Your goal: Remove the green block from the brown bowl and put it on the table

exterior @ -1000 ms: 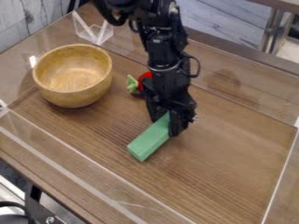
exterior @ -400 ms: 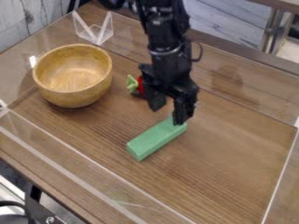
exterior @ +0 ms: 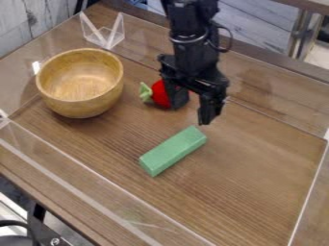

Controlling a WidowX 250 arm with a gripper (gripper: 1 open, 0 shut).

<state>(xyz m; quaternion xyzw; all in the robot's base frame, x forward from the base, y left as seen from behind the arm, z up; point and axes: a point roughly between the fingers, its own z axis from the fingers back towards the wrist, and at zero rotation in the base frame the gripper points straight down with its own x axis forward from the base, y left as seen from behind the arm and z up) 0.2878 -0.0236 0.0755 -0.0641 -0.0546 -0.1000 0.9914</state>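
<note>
Block (exterior: 174, 152) flat on table (exterior: 257, 173) — below pincer (exterior: 194, 104), apart; jaws open, empty. No writing legible.

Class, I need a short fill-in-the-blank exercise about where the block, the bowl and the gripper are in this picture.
1. The green block lies flat on the ______.
2. The inside of the brown bowl is ______.
3. The gripper hangs above the block with its jaws ______.
4. The red toy fruit sits between the bowl and the ______.

Missing words: table; empty; open; gripper
</note>
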